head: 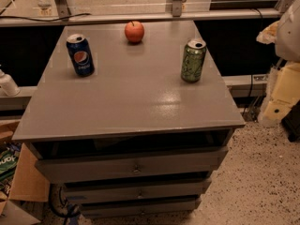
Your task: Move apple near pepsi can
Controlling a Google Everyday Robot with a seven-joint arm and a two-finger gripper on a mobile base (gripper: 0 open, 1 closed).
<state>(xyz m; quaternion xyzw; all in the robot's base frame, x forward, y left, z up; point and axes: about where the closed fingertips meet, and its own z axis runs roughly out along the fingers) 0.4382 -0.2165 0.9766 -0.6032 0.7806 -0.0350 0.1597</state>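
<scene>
Camera view: one apple, two cans, gripper partly in sight

Counted on the grey table [126,107]: one apple [134,31], one pepsi can [80,55] and one green can [193,60]. Three things in all, none touching another. Below the top, three drawers [136,167] are stacked.

The apple sits at the middle of the far edge. It stands on its base with the short dark stem pointing straight up, so its axis is vertical. The pepsi can stands upright near the far left corner, silver top up, its round logo turned toward the near edge. The apple is well apart from it, further back and to the right. The green can stands upright by the right edge, in the far half of the table, also well apart from the apple.

The gripper is partly in the picture, at the right edge. It is open, and the apple lies well to its left and further back. Nothing is touching or holding the apple.
</scene>
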